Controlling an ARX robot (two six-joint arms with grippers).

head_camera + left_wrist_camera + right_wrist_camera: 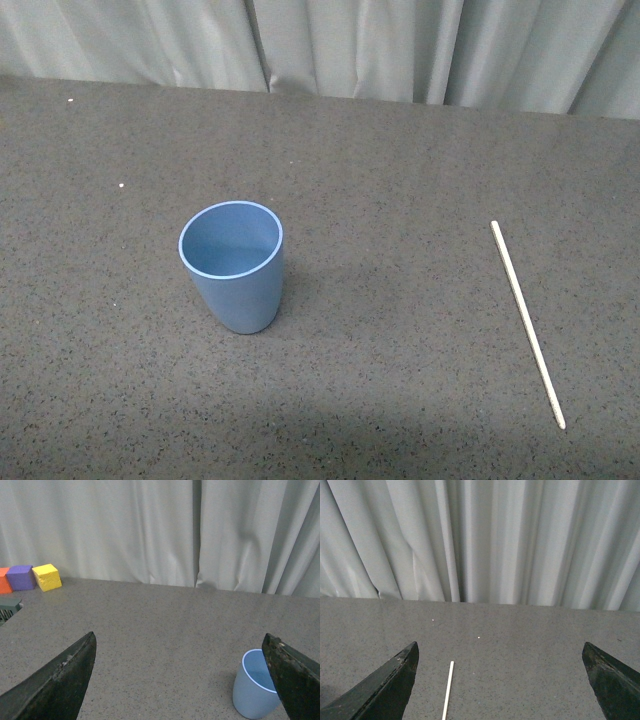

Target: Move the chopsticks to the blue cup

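Cup: smooth light-blue plastic tumbler (232,265), upright on the speckled grey table (400,150); your left wrist view hides one side.
Stick: thin white tapered chopstick (527,322), flat, well right of the tumbler; one end cut off in your right wrist view.
Left gripper (178,636): jaws wide, empty.
Right gripper (500,644): jaws wide, empty.

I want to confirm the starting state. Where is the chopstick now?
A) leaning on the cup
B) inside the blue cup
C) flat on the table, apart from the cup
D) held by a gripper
C: the chopstick lies flat on the table, well to the right of the upright blue cup, touching nothing.
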